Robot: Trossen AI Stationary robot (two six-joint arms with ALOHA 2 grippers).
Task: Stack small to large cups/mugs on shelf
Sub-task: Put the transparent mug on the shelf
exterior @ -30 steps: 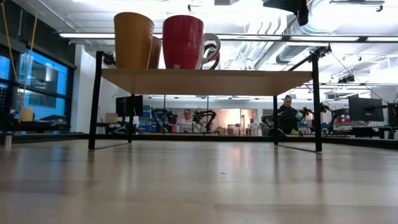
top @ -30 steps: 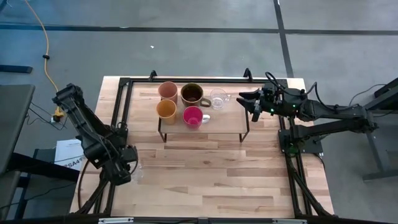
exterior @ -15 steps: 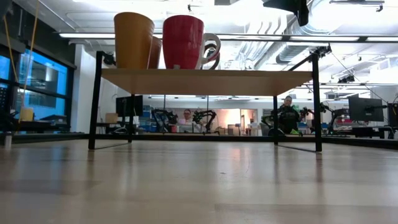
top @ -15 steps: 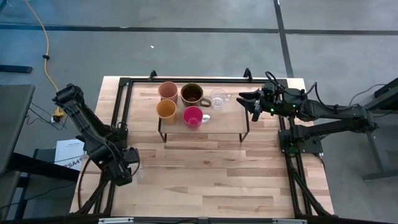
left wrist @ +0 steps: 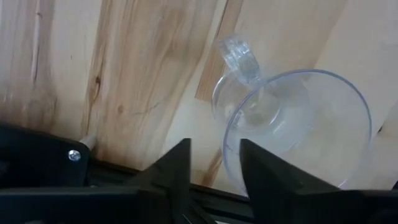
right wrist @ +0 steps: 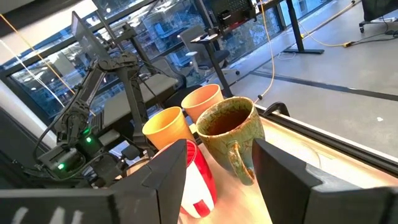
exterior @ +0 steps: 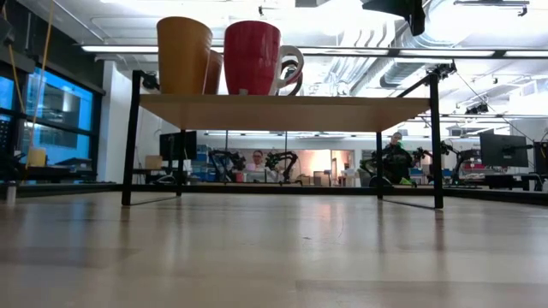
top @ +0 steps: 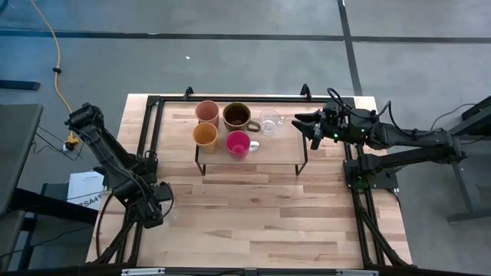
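Observation:
On the shelf (top: 284, 149) stand a peach tumbler (top: 207, 112), a brown handled mug (top: 236, 116), a clear glass mug (top: 268, 120), a yellow-orange cup (top: 204, 136) and a red-pink cup (top: 238, 142), each on its base. Another clear glass mug (left wrist: 292, 124) stands upright on the table near its left edge. My left gripper (left wrist: 214, 165) points down over this mug, open, with one finger outside its wall and one over its hollow. My right gripper (top: 313, 132) hangs level and open beside the shelf's right end, touching nothing. My left gripper comes at the clear glass mug from above, the rim's part (left wrist: 225, 149) to the side of the handle (left wrist: 239, 53) standing between its two fingers. A gap shows between the outer finger (left wrist: 177, 165) and the wall. Whether the inner finger (left wrist: 261, 168) touches the glass, I cannot tell.
A black frame (top: 149, 138) runs along the table's left, far and right edges. Bare wood (top: 261, 215) lies in front of the shelf. In the low view people sit at desks (exterior: 257, 162) far behind the table.
My left gripper has come down a little over the clear glass mug on the table. The mug and the cups on the shelf stand as before.

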